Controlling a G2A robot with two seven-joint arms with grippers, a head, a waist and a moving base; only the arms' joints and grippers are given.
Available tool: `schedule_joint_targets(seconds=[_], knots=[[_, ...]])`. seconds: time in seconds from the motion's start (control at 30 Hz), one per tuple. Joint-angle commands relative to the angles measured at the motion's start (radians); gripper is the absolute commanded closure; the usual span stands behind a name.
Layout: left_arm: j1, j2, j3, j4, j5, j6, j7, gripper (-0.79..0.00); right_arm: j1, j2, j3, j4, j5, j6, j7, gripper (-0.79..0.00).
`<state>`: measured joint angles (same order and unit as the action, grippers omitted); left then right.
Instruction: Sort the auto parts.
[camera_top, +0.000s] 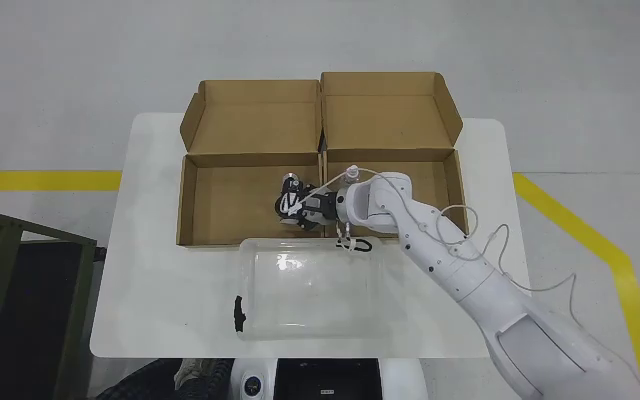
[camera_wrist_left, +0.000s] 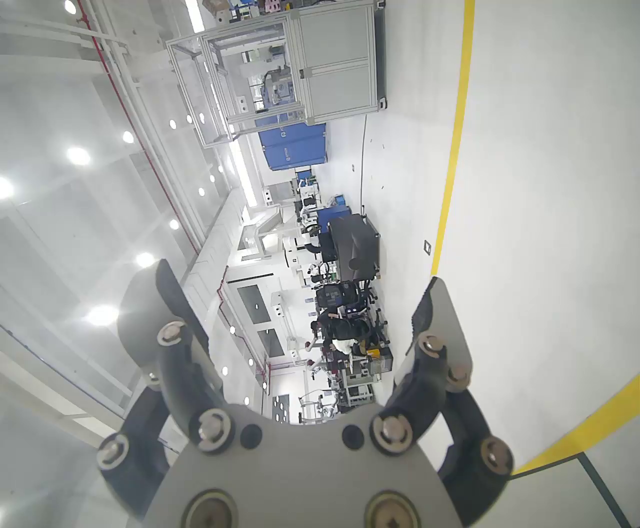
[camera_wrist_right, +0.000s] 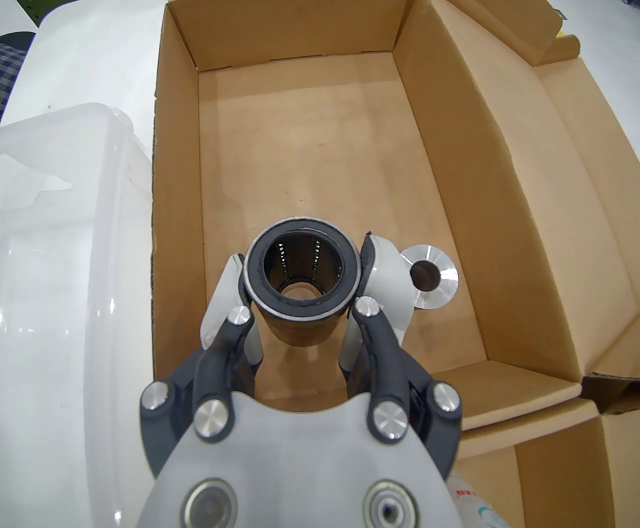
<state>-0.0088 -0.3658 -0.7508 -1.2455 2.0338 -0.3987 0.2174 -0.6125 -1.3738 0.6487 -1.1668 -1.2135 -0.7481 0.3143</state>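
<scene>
Two open corrugated cartons, left box (camera_top: 225, 205) and right box (camera_top: 440, 180), sit side by side on the far half of the white table (camera_top: 150, 300), with a smooth clear plastic bin (camera_top: 330, 290) on their near side. Placing seems to be the step in hand. The right gripper (camera_wrist_right: 303, 270), low inside the left box, pinches a dark hollow cylindrical bearing (camera_wrist_right: 300, 327) with ball rows inside. The next move calls for lowering it and letting go beside the shiny flanged ring (camera_wrist_right: 445, 280). The left gripper (camera_wrist_left: 300, 280) is spread, holding nothing.

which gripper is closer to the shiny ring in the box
Right. The right gripper, holding a black sleeve, sits beside the ring; the left gripper points away from the table.
</scene>
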Motion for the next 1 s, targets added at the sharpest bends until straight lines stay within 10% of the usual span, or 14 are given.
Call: schedule_joint_targets(seconds=[0.0,0.97], knots=[[0.000,0.000,0.000,0.000,0.000,0.000,0.000,-0.785,0.001,-0.002,0.000,0.005,-0.002,-0.002,0.001,-0.357],[0.000,0.000,0.000,0.000,0.000,0.000,0.000,-0.785,-0.184,0.077,0.236,-0.409,-0.085,-0.019,0.025,-0.462]])
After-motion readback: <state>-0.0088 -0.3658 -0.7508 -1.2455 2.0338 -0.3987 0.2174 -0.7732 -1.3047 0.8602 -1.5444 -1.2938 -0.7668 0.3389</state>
